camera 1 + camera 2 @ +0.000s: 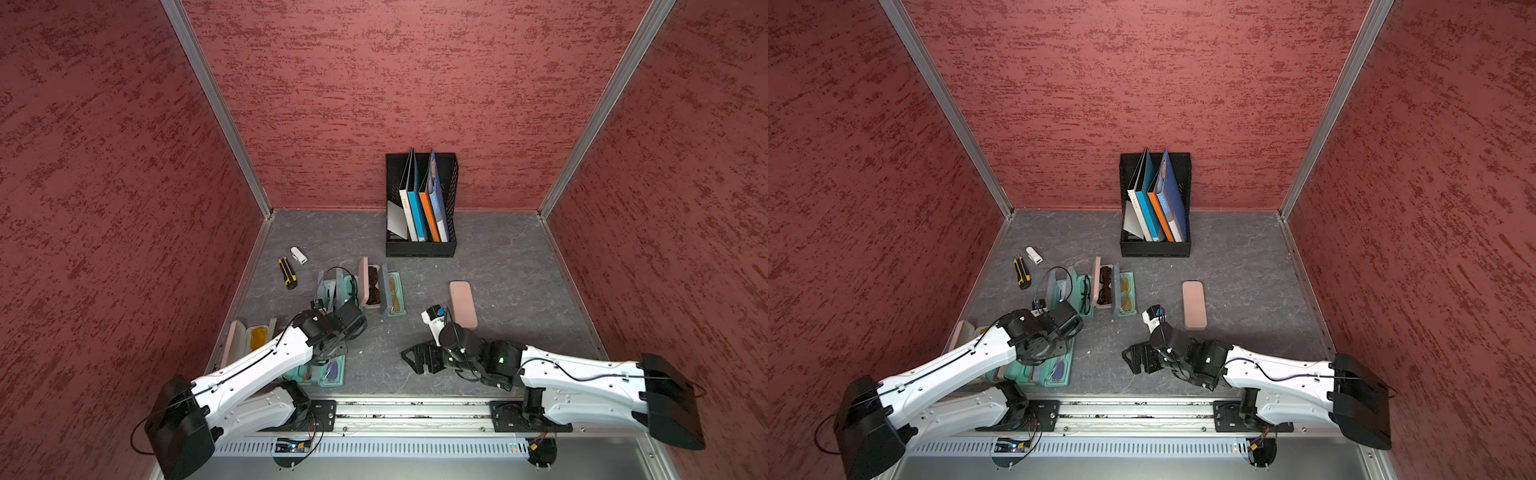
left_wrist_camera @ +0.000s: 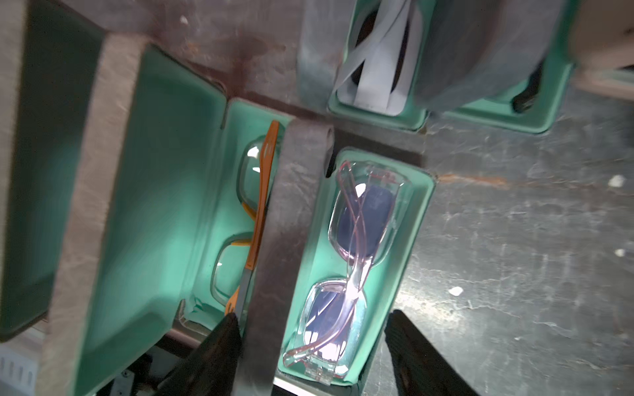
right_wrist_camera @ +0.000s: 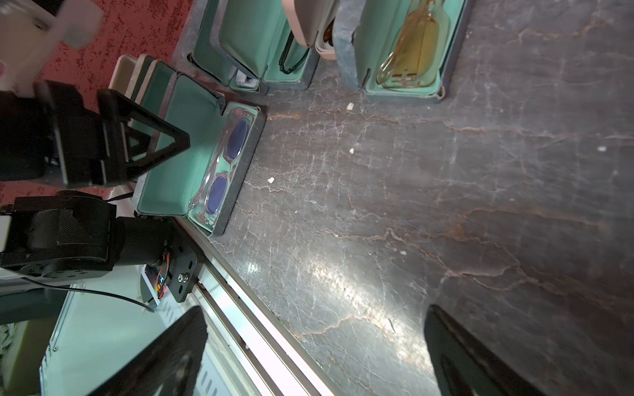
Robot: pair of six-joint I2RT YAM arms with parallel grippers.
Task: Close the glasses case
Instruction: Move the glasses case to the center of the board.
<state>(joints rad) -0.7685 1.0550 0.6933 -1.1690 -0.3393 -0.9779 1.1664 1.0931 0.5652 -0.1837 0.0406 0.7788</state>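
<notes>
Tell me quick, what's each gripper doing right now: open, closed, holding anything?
Left gripper: open, jaws either side of the open glasses case, gripping nothing.
Right gripper: open, empty.

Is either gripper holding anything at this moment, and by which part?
Nothing is held: the left gripper straddles the grey, teal-lined glasses case with its jaws apart, and the right gripper is open and empty.
</notes>
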